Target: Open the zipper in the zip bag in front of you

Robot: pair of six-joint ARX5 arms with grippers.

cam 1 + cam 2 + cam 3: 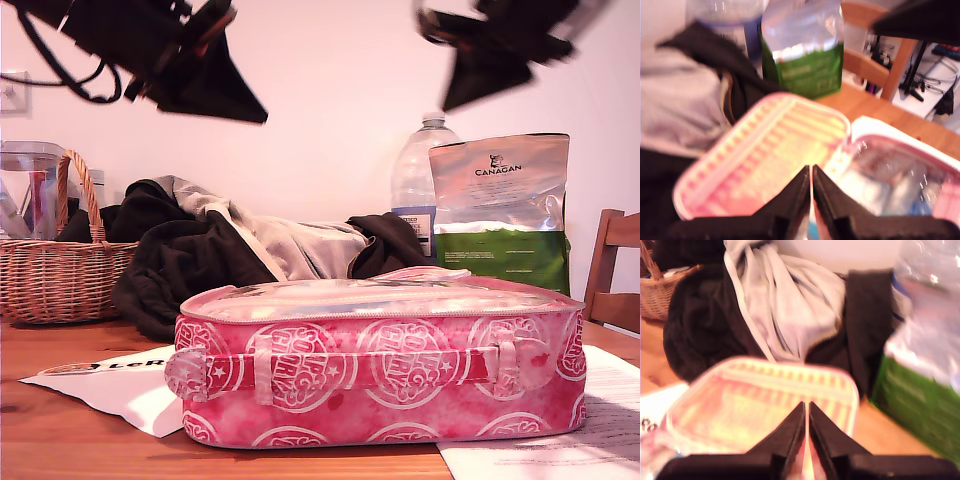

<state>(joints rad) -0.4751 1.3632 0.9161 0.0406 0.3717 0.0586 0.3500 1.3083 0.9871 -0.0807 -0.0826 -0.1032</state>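
Note:
The zip bag [380, 395], a pink fabric case with white round logos and a side strap [400, 368], lies flat on the wooden table near the camera. Its zipper [400, 312] runs as a pale line just under the lid. Two dark arms [190, 60] [500, 50] hang high above it, apart from it. My first gripper [811, 170] is shut, pointing down over the bag's striped lid [765, 150]. My second gripper [806, 405] is shut too, above the lid [755, 400]. The first wrist view is too blurred to tell whether the bag's edge [910, 145] gapes.
Behind the bag lie a heap of dark and grey clothes [230, 250], a wicker basket [60, 270] at the exterior view's left, a water bottle [415, 180] and a green-and-silver Canagan pouch [505, 210]. A wooden chair [615, 270] stands at that view's right. White papers [120, 385] lie under the bag.

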